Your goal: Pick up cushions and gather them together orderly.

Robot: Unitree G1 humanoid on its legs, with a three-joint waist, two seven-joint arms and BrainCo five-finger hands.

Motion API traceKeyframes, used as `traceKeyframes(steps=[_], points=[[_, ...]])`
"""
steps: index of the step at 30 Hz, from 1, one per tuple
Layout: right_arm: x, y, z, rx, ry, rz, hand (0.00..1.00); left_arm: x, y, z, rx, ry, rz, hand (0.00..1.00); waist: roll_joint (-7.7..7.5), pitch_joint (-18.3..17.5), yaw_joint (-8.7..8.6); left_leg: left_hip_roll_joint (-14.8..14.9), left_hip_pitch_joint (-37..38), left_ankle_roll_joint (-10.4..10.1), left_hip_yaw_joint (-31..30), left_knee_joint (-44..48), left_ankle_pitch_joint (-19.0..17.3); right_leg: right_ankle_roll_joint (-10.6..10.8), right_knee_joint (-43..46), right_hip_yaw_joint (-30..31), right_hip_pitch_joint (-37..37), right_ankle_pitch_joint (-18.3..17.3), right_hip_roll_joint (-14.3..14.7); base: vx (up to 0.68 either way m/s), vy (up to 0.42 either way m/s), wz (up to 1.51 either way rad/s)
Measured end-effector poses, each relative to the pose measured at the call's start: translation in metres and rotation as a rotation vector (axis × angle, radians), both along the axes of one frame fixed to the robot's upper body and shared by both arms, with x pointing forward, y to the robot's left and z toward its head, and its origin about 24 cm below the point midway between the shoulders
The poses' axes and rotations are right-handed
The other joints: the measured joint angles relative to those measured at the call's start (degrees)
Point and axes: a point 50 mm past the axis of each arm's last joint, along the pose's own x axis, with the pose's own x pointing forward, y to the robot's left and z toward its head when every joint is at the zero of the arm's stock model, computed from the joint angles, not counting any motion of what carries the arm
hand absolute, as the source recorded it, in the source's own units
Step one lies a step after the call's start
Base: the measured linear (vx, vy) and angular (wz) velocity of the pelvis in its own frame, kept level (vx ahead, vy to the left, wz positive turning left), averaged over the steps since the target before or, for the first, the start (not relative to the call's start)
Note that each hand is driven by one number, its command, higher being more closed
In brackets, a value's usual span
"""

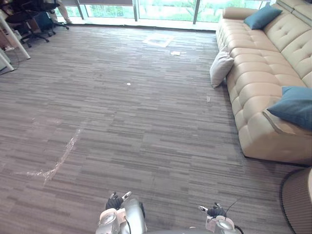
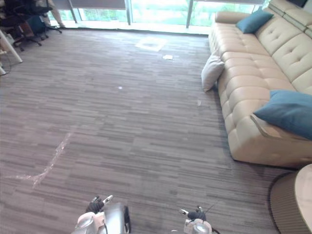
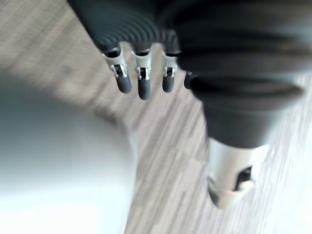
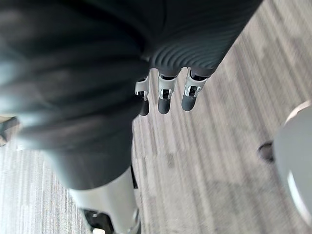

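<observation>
White cushion [image 1: 221, 68] on floor [image 1: 122, 126] far right, leaning on sofa [image 1: 258, 83] front, far blue cushion [image 1: 262, 17] and near blue cushion [image 1: 294, 106] on the sofa — left hand [image 3: 144, 80], right hand [image 4: 165, 95] released, fingers straight, empty.

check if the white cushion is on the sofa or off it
Off: the white cushion stands on the floor, leaning against the sofa.
</observation>
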Motion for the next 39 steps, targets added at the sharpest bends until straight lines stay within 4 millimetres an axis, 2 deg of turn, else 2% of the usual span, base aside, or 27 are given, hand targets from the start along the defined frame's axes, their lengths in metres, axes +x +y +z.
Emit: traceKeyframes(steps=[1, 2, 4, 5, 6, 7, 8, 9, 12, 15, 16, 17, 18, 20, 21, 22, 24, 27, 30, 31, 33, 34, 35, 36, 37, 38, 39], points=[[-0.001, 0.009, -0.001, 0.020, 0.002, 0.011, 0.00, 0.000, 0.004, 0.000, 0.012, 0.002, -0.002, 0.00, -1.50, -0.90, -0.21, -0.42, 0.15, 0.61, 1.24, 0.79, -2.19, -1.05, 2.06, 2.34, -1.39, 1.61, -1.01, 0.69, 0.340, -0.70], [-0.001, 0.016, -0.001, 0.031, 0.005, 0.039, 0.00, -0.001, 0.006, 0.000, 0.019, 0.008, -0.003, 0.00, -2.48, -1.54, -0.02, -0.69, 0.81, 1.84, 2.12, 1.72, -4.08, 0.54, 6.45, 4.61, -3.60, 3.66, -1.67, 0.68, 0.360, -0.49], [0.000, 0.019, -0.001, 0.029, 0.003, 0.066, 0.00, -0.003, 0.011, 0.000, 0.032, 0.023, -0.002, 0.00, -4.01, -1.08, 0.15, -1.79, 5.72, 2.89, 5.02, 2.47, -8.48, 6.67, 25.64, 8.69, -10.61, 10.67, -2.82, 0.70, 0.358, -0.46], [0.002, 0.016, 0.000, 0.020, -0.010, 0.065, 0.00, -0.004, 0.012, -0.002, 0.035, 0.039, -0.001, 0.00, -3.75, 0.02, -0.07, -2.81, 10.67, 3.41, 5.91, 2.24, -11.05, 12.47, 41.61, 9.44, -15.92, 15.19, -3.10, 0.60, 0.259, -0.28], [0.003, 0.015, 0.001, 0.017, -0.017, 0.065, 0.00, -0.005, 0.012, -0.003, 0.034, 0.055, -0.002, 0.00, -3.60, 0.13, -0.25, -3.28, 13.17, 3.67, 5.91, 1.83, -12.01, 12.63, 47.43, 8.78, -18.01, 15.78, -3.21, 0.58, 0.202, -0.21], [0.006, 0.014, 0.002, 0.010, -0.034, 0.067, 0.00, -0.010, 0.010, -0.006, 0.029, 0.083, -0.008, 0.00, -3.17, 0.17, -0.67, -3.67, 18.03, 3.78, 6.29, -0.12, -13.43, 11.38, 53.88, 6.13, -21.41, 15.13, -3.32, 0.62, 0.172, -0.11], [0.010, 0.014, 0.005, 0.007, -0.065, 0.067, 0.00, -0.011, 0.008, -0.007, 0.030, 0.096, -0.017, 0.00, -2.57, 0.00, -1.10, -3.93, 22.74, 3.75, 6.77, -4.12, -13.72, 8.49, 54.96, 1.77, -26.25, 13.46, -3.52, 0.60, 0.143, -0.06], [0.013, 0.014, 0.007, 0.003, -0.079, 0.069, 0.00, -0.010, 0.007, -0.007, 0.030, 0.092, -0.022, 0.00, -2.42, -0.10, -1.44, -4.00, 24.46, 3.71, 6.78, -5.99, -13.90, 7.52, 53.99, -0.21, -28.60, 12.92, -3.73, 0.50, 0.089, 0.03], [0.025, 0.008, 0.015, -0.015, -0.144, 0.047, 0.00, -0.012, 0.004, -0.009, 0.024, 0.111, -0.039, 0.00, -1.69, 0.20, -3.03, -4.05, 32.43, 2.34, 6.85, -12.54, -14.89, 5.32, 39.74, -8.33, -38.37, 11.82, -4.04, 0.54, 0.019, 0.03], [0.025, 0.002, 0.016, -0.023, -0.148, 0.026, 0.00, -0.012, -0.004, -0.010, 0.020, 0.121, -0.090, 0.00, -1.00, 0.28, -3.66, -4.49, 40.22, 1.94, 6.34, -18.65, -16.04, 2.64, 15.36, -13.10, -38.08, 15.84, -2.83, 0.53, -0.057, 0.31], [0.026, 0.001, 0.016, -0.026, -0.147, 0.029, 0.00, -0.011, -0.006, -0.010, 0.020, 0.120, -0.099, 0.00, -0.99, 0.29, -3.92, -4.63, 41.87, 1.07, 5.55, -19.27, -17.22, 1.69, 13.08, -12.95, -38.22, 16.79, -2.73, 0.66, -0.138, 0.62], [0.027, -0.002, 0.017, -0.035, -0.150, 0.034, 0.00, -0.012, -0.008, -0.011, 0.013, 0.123, -0.099, 0.00, -0.55, 0.47, -4.34, -4.63, 44.44, 0.81, 3.19, -19.80, -18.72, -1.18, 14.76, -11.64, -38.29, 20.54, -2.39, 0.70, -0.172, 0.53], [0.029, -0.006, 0.018, -0.043, -0.154, 0.041, 0.00, -0.015, -0.014, -0.013, -0.003, 0.134, -0.104, 0.00, 0.54, 0.13, -4.44, -3.83, 45.84, 1.12, 1.45, -18.77, -18.77, -1.88, 19.29, -11.15, -38.45, 18.72, -2.08, 0.83, -0.232, 0.49], [0.028, -0.021, 0.019, -0.084, -0.145, 0.048, 0.00, -0.020, -0.028, -0.015, -0.035, 0.146, -0.123, 0.00, 4.49, -1.43, -5.00, -0.12, 38.83, 0.76, -3.72, -1.25, -17.24, -2.75, 24.47, -13.98, -37.58, 11.07, -1.11, 0.72, -0.249, 0.33], [0.029, -0.024, 0.020, -0.090, -0.149, 0.044, 0.00, -0.019, -0.028, -0.015, -0.036, 0.144, -0.123, 0.00, 5.29, -1.26, -5.13, 0.90, 35.94, -0.96, -4.63, 5.32, -15.13, -2.80, 24.47, -14.24, -36.64, 9.74, -0.61, 0.66, -0.222, 0.11], [0.032, -0.027, 0.021, -0.098, -0.154, 0.045, 0.00, -0.018, -0.029, -0.015, -0.042, 0.139, -0.123, 0.00, 6.65, -0.20, -5.13, 3.27, 29.47, -3.83, -5.99, 19.68, -6.08, -3.29, 23.13, -14.21, -33.56, 8.01, 0.97, 0.65, -0.161, -0.11], [0.029, -0.027, 0.018, -0.093, -0.126, 0.042, 0.00, -0.020, -0.028, -0.014, -0.050, 0.130, -0.092, 0.00, 7.58, 0.70, -4.59, 8.20, 22.14, -3.89, -3.59, 33.92, -7.23, -4.35, 18.33, -14.17, -25.73, 6.97, 3.90, 0.65, -0.116, -0.30], [0.022, -0.014, 0.012, -0.053, -0.091, 0.043, 0.00, -0.015, -0.014, -0.009, -0.008, 0.093, -0.081, 0.00, 4.60, 1.17, -4.12, 8.87, 13.33, -1.35, 2.18, 30.04, -11.34, -4.20, 7.44, -13.32, -12.76, 6.90, 3.98, 0.64, -0.088, -0.12], [0.022, -0.004, 0.010, -0.030, -0.081, 0.052, 0.00, -0.003, -0.008, -0.002, 0.013, 0.024, -0.060, 0.00, 3.39, 1.62, -2.30, 5.87, 2.60, 0.20, 4.24, 12.60, -10.90, -2.47, 1.27, -11.59, -6.50, 5.87, 3.32, 0.62, 0.062, -0.22], [0.022, 0.001, 0.009, -0.019, -0.074, 0.050, 0.00, -0.001, -0.007, 0.000, 0.013, 0.003, -0.036, 0.00, 2.99, 2.02, -1.78, 3.08, 0.46, -0.72, 3.04, 2.98, -7.59, -1.49, 0.87, -10.67, -4.30, 4.22, 2.27, 0.59, 0.175, -0.46], [0.018, 0.008, 0.006, -0.010, -0.053, 0.068, 0.00, -0.001, -0.007, 0.000, 0.004, -0.008, -0.013, 0.00, 3.03, 2.08, -1.01, 1.73, -0.07, -1.80, 3.21, -7.61, -1.57, 0.28, 0.55, -7.94, -1.40, 0.97, 1.80, 0.53, 0.226, -0.77], [0.014, 0.021, 0.003, 0.021, -0.031, 0.083, 0.00, 0.000, -0.003, 0.001, 0.011, -0.013, -0.009, 0.00, 1.57, 0.75, 0.24, 1.27, 0.11, -0.18, 3.41, -3.28, 2.89, -0.75, 0.39, -3.79, 0.60, -0.94, 0.52, 0.62, 0.294, -0.94], [0.015, 0.024, 0.003, 0.025, -0.031, 0.107, 0.00, 0.000, -0.001, 0.002, 0.018, -0.012, -0.011, 0.00, 0.45, 0.11, 0.25, 0.97, -0.30, 0.74, 3.54, -1.62, 2.06, -1.40, 0.73, -2.21, 0.63, -0.43, -0.04, 0.78, 0.391, -0.88], [0.013, 0.024, 0.003, 0.023, -0.032, 0.111, 0.00, 0.002, 0.002, 0.003, 0.028, -0.015, -0.018, 0.00, -0.99, -0.50, 0.06, 0.91, -0.72, 2.26, 4.45, 1.15, -0.70, -0.26, 2.91, 0.20, -0.54, 1.46, -0.98, 0.66, 0.361, -0.51], [0.014, 0.027, 0.003, 0.024, -0.035, 0.114, 0.00, 0.002, 0.007, 0.004, 0.039, -0.017, -0.016, 0.00, -2.37, -0.81, 0.42, 0.80, -0.11, 3.35, 6.13, 2.38, -3.09, 2.01, 8.32, 2.46, -2.99, 3.32, -2.16, 0.79, 0.460, -0.65], [0.013, 0.025, 0.003, 0.020, -0.031, 0.106, 0.00, 0.001, 0.011, 0.003, 0.053, -0.005, -0.017, 0.00, -4.00, -0.41, 0.47, -0.86, 4.32, 4.01, 8.55, 1.67, -6.25, 6.62, 24.22, 5.29, -9.32, 9.68, -4.17, 0.64, 0.387, -0.49], [0.012, 0.024, 0.003, 0.018, -0.029, 0.104, 0.00, 0.000, 0.011, 0.003, 0.053, 0.003, -0.017, 0.00, -4.07, -0.29, 0.25, -1.32, 5.55, 3.96, 8.76, 1.37, -7.20, 7.48, 28.17, 5.62, -10.84, 12.25, -4.57, 0.49, 0.293, -0.34]])
